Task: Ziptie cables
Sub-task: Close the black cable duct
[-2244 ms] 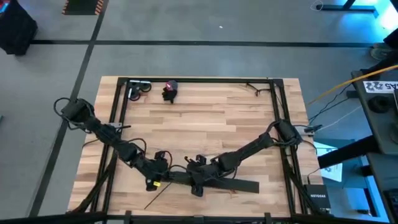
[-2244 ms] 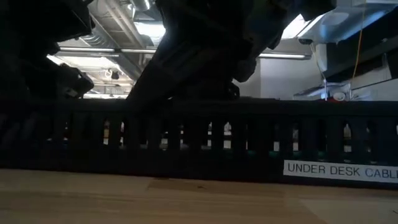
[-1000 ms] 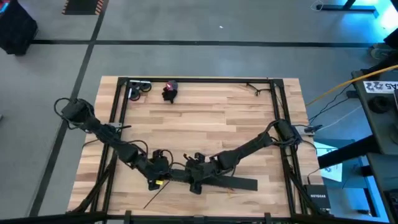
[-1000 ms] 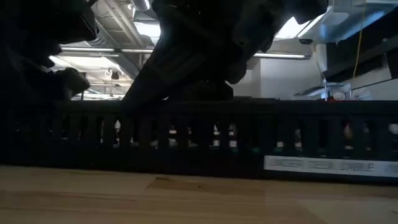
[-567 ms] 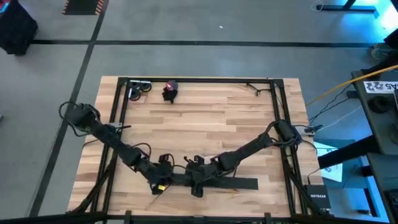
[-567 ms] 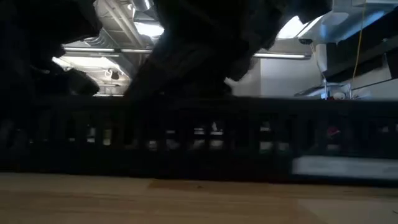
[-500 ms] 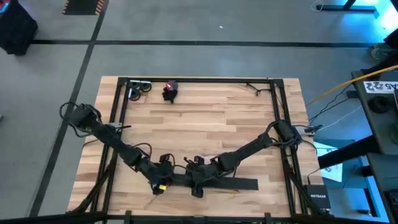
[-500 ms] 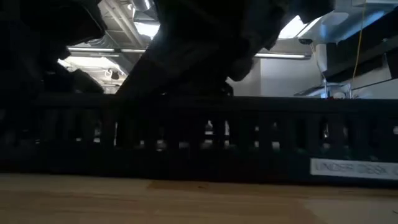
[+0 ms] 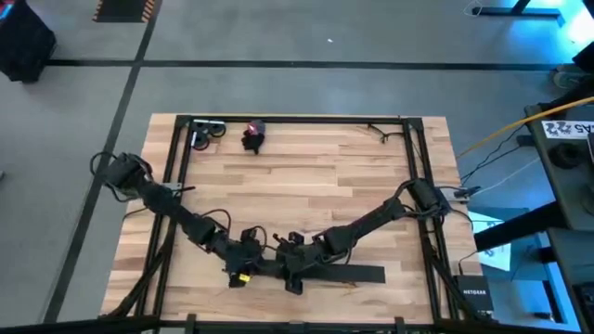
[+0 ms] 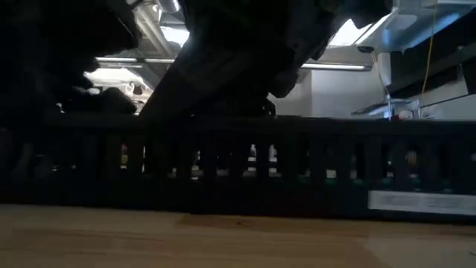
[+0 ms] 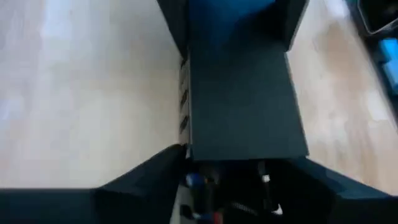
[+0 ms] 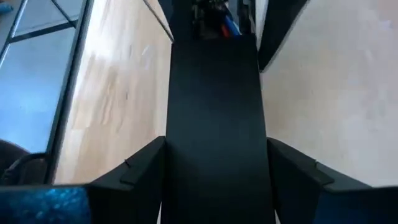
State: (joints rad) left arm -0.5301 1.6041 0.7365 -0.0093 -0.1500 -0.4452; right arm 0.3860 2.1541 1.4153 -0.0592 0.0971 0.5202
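My left tool (image 9: 249, 261) and my right tool (image 9: 290, 263) meet near the front edge of the table (image 9: 306, 176), both over the left end of the long black tray (image 9: 345, 274). In the right wrist view my fingers stand spread on either side of the tray (image 12: 214, 112), gripping it. In the left wrist view my fingers also sit apart around the tray's end (image 11: 239, 106); whether they press on anything I cannot tell.

The cables (image 11: 205, 183) show only as small blue, white and reddish bits at the tray's end, between the two tools, and again in the right wrist view (image 12: 221, 22). I judge them light, soft and springy, likely to slip or splay if pinched at a tip. I would take them mid-length, all strands together, with a gentle squeeze, so the bundle stays tight for a tie.
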